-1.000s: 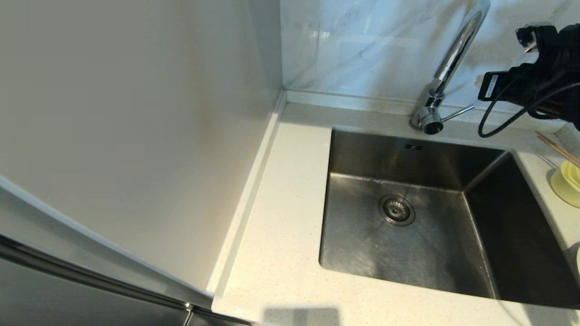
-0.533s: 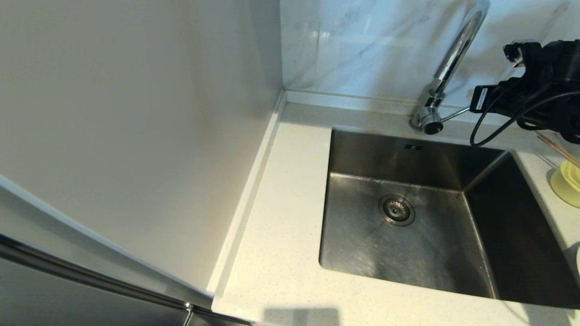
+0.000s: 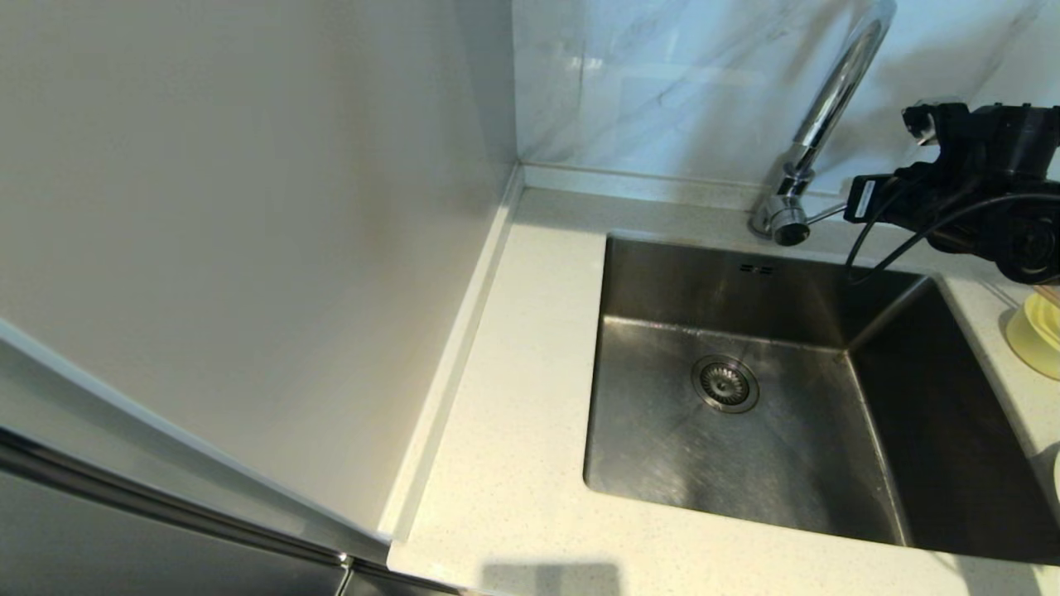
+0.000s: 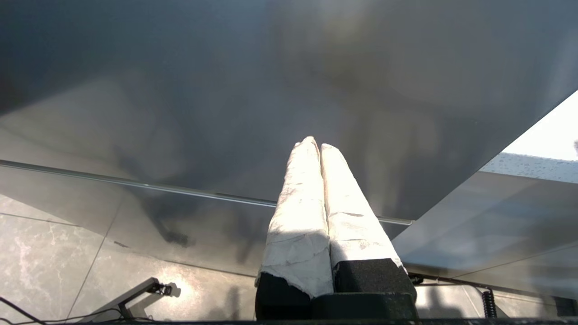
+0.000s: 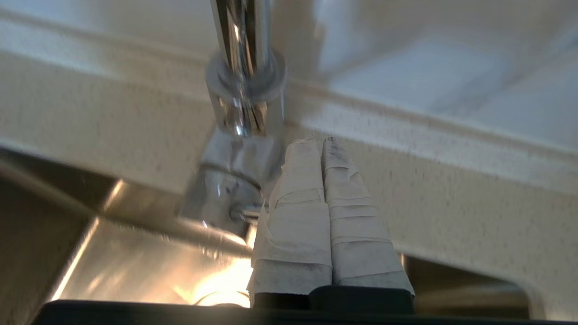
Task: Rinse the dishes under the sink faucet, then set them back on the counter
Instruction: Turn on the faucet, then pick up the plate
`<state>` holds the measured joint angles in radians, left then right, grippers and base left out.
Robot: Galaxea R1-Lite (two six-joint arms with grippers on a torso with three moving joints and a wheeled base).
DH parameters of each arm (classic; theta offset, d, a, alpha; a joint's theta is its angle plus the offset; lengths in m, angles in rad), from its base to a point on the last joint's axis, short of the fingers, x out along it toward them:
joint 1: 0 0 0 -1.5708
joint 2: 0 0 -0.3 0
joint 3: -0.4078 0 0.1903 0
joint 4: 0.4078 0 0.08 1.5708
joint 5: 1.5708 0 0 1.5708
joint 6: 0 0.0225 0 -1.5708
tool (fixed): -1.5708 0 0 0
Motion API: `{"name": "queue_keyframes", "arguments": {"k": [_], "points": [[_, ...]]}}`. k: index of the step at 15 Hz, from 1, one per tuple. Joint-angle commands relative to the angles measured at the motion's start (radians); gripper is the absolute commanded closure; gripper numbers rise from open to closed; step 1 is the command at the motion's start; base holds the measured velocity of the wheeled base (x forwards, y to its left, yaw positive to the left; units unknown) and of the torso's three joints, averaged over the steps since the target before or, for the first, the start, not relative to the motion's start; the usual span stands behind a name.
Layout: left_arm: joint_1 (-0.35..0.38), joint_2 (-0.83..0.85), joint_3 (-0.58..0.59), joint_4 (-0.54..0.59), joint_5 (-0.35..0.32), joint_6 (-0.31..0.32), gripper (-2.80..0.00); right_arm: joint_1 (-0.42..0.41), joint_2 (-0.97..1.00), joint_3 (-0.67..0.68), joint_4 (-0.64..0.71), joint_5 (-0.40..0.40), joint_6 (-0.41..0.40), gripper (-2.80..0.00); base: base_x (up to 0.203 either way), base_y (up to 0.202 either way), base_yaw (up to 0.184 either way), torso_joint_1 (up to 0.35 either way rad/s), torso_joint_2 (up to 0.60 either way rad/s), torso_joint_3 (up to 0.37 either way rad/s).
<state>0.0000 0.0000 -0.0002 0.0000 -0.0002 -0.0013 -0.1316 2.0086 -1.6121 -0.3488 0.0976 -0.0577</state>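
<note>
At the counter's [image 3: 530, 348] back edge, the right gripper [image 5: 319, 143] sits with its taped fingers pressed together, empty, right beside the faucet's [image 3: 816, 124] base and lever. The pale-yellow bowl [image 3: 1035, 335] rests on the counter's right edge. The white label on the arm isn't readable. The left gripper [image 4: 316, 144] is parked off the counter, fingers together.

Steel basin [image 3: 745, 463], round drain strainer [image 3: 725, 383] in its floor, grey-veined marble wall [image 3: 662, 83]
</note>
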Motion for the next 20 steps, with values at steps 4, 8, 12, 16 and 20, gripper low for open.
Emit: {"name": "queue_keyframes", "arguments": {"k": [4,8,12,16,20], "points": [[0.000,0.000,0.000,0.000,0.000,0.001,0.00,-0.060,-0.108,0.099,0.092,0.103,-0.070,0.00,0.000,0.000,0.000,0.000,0.00,0.000],[0.000,0.000,0.000,0.000,0.000,0.001,0.00,-0.095,-0.186,0.145,0.163,0.193,-0.085,0.00,0.000,0.000,0.000,0.000,0.00,0.000],[0.000,0.000,0.000,0.000,0.000,0.000,0.00,-0.113,-0.182,0.154,0.027,0.058,-0.008,0.00,0.000,0.000,0.000,0.000,0.00,0.000],[0.000,0.000,0.000,0.000,0.000,0.001,0.00,-0.232,-0.298,0.230,0.004,0.144,0.112,0.00,0.000,0.000,0.000,0.000,0.00,0.000],[0.000,0.000,0.000,0.000,0.000,0.000,0.00,-0.369,-0.550,0.426,0.058,0.309,0.237,0.00,0.000,0.000,0.000,0.000,0.00,0.000]]}}
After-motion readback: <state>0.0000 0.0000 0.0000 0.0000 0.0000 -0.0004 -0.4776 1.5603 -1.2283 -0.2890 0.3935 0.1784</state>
